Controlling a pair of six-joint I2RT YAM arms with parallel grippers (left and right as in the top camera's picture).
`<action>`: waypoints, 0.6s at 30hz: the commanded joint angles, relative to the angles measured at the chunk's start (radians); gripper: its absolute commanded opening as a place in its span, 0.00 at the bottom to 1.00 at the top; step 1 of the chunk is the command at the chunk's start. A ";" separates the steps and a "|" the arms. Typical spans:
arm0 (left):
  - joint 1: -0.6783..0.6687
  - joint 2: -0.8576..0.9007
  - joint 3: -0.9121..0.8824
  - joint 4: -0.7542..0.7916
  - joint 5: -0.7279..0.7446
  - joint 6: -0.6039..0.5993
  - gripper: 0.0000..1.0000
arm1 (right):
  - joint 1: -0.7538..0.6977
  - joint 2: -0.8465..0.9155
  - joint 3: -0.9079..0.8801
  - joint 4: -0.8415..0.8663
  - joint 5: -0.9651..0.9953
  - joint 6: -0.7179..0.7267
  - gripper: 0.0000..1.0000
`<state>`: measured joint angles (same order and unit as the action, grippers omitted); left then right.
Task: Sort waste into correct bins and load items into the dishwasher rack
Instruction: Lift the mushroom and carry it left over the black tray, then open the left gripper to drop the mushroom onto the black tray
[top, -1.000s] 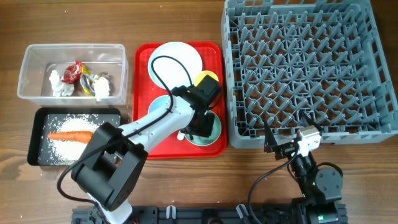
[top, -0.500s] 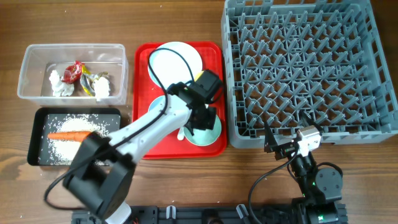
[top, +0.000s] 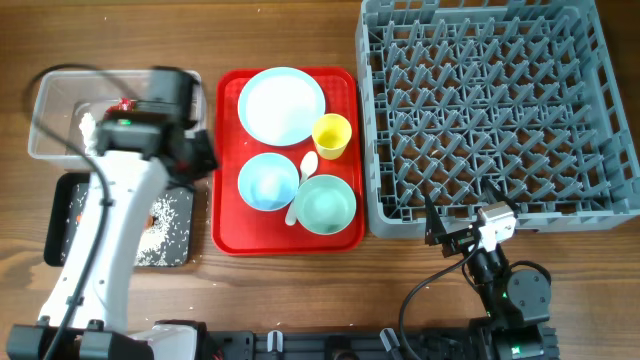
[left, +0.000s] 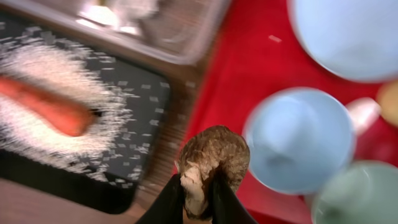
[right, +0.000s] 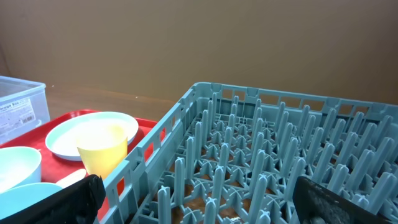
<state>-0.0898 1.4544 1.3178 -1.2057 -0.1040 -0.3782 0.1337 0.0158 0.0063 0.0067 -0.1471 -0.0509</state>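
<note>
My left gripper (top: 198, 158) hangs over the gap between the black tray (top: 170, 252) and the red tray (top: 226, 238). In the left wrist view it (left: 199, 183) is shut on a small brown food lump (left: 214, 152). An orange carrot (left: 50, 111) lies among white rice grains (left: 74, 74) in the black tray. The clear tub (top: 40, 100) behind is partly hidden by my arm. On the red tray stand a pale blue plate (top: 282, 105), a yellow cup (top: 332, 135), two bowls (top: 268, 182) (top: 325, 203) and a white spoon (top: 303, 178). My right gripper (top: 460, 232) (right: 205, 205) is open at the grey rack's (top: 495, 110) front edge.
The left arm's white link runs from the table's front left corner up over the black tray. The rack (right: 249, 155) fills the right half of the table, its pegs upright and bare. Bare wood lies in front of the red tray.
My left arm has swung left from the green bowl on the red tray to the black tray's edge, carrying the brown lump. The right arm has not moved.
</note>
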 joint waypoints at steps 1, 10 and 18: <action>0.165 -0.003 -0.005 0.015 -0.010 0.005 0.15 | -0.005 -0.005 -0.001 0.003 0.014 -0.009 1.00; 0.385 -0.001 -0.160 0.184 -0.010 -0.048 0.11 | -0.005 -0.005 -0.001 0.003 0.014 -0.009 1.00; 0.391 -0.001 -0.341 0.316 0.002 -0.053 0.15 | -0.005 -0.005 -0.001 0.003 0.014 -0.010 1.00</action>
<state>0.2966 1.4548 1.0183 -0.9127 -0.1074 -0.4103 0.1337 0.0158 0.0063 0.0067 -0.1471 -0.0509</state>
